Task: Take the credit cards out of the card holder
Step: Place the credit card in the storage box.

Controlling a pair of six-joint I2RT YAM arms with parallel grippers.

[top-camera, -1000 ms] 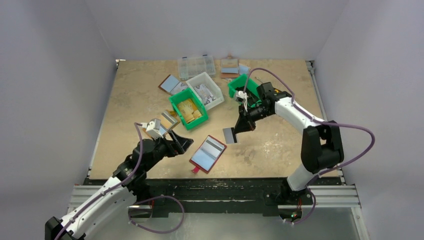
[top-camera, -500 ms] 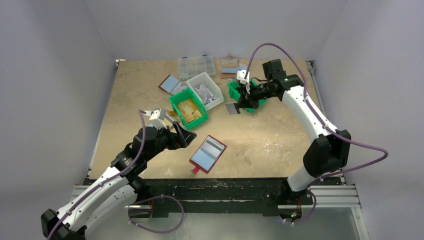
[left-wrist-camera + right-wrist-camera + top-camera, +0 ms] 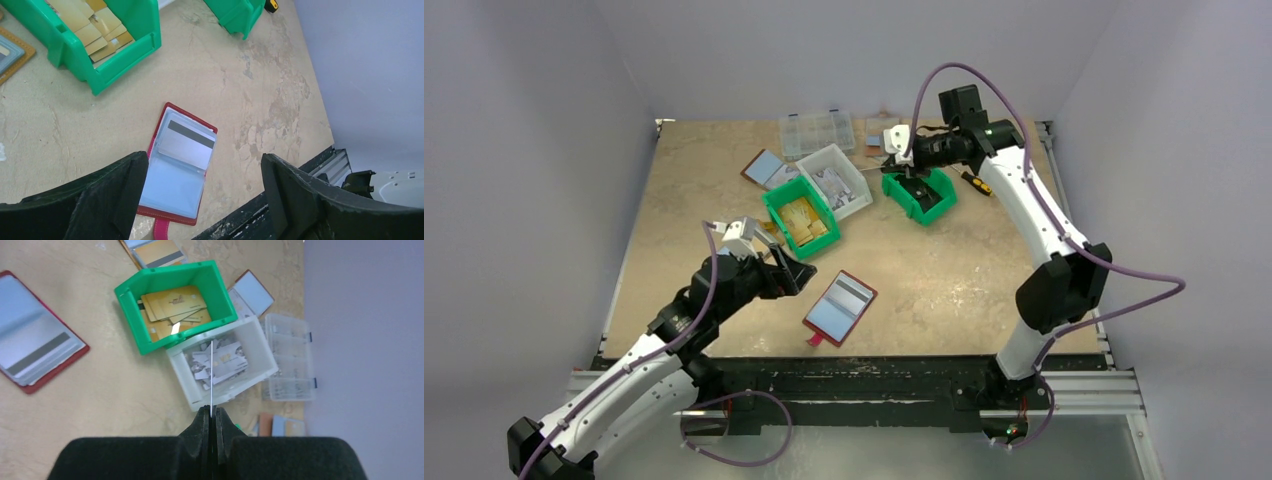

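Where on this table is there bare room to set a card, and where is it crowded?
Bare: the stretch right of the card holder, in front of the right green bin; also the left side, beyond the left green bin. Crowded: the far middle, where white bin, clear organizer and spare wallets bunch.

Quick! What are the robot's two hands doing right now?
Left gripper: open, holding nothing.
Right gripper: shut on a credit card, seen edge-on.

Shows dark-red-rimmed bifold card holder (image 3: 839, 307) lying open flat on table (image 3: 944, 290), pale grey dark-banded credit card (image 3: 187, 145) tucked in one panel.
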